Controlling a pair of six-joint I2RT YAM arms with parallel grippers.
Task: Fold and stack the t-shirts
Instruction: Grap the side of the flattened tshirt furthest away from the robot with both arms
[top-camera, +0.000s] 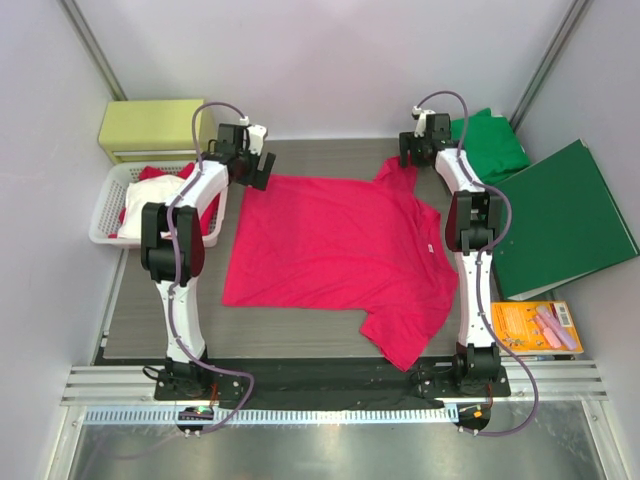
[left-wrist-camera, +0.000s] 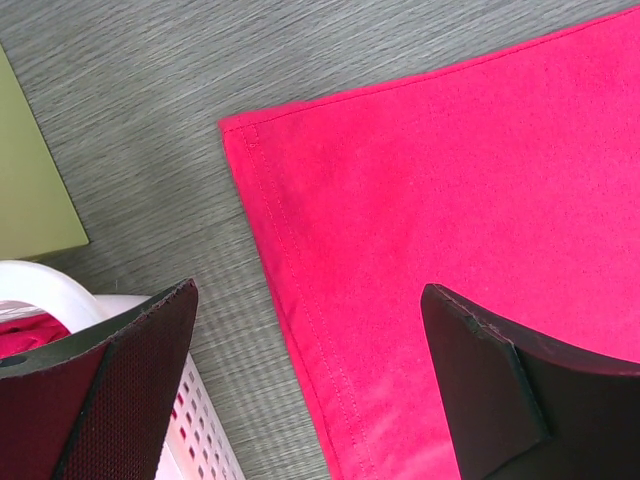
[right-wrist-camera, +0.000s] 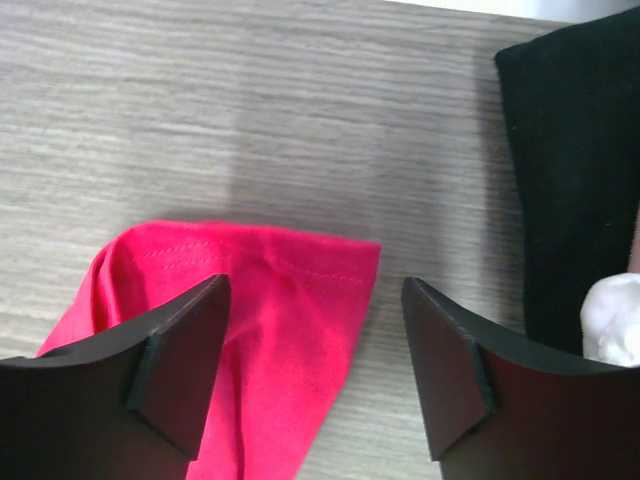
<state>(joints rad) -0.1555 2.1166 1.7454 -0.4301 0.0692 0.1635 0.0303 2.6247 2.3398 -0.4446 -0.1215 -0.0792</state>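
**Operator:** How far along is the folding?

**Guide:** Treat it as barely begun. The bright pinkish-red cloth t-shirt (top-camera: 330, 250) lies spread flat on the grey wood-grain surface (top-camera: 130, 320), between your two hands, with no fold made in it. Your left hand (left-wrist-camera: 308, 292) hovers with its fingers wide apart, and the shirt's stitched hem corner sits directly beneath the gap. Your right hand (right-wrist-camera: 315, 285) also has its fingers apart, straddling the tip of the far sleeve. Neither hand is clamped on anything.

**Operator:** What remains?

**Guide:** Every fold on the red shirt, then the stack. The green cloth t-shirt (top-camera: 492, 140) sits in a heap just outboard of the right hand, and whether it is folded cannot be told. The pale beige-pink cloth shirt (top-camera: 135, 205) lies crumpled in the white perforated plastic basket (top-camera: 103, 215), outboard of the left hand. No stack shows.

**Operator:** Counts?

**Guide:**
- T-shirts: three identifiable, one per colour. Some further red cloth shows in the basket, and whether it is a fourth garment cannot be told.
- Hands: two.
- Basket: one.
- Flat stiff dark-green folder (top-camera: 565, 215): one, outboard of the right hand.
- Yellow-green rectangular box (top-camera: 150, 128): one, outboard of the left hand.
- Orange printed packet (top-camera: 535, 325): one, at the near right.
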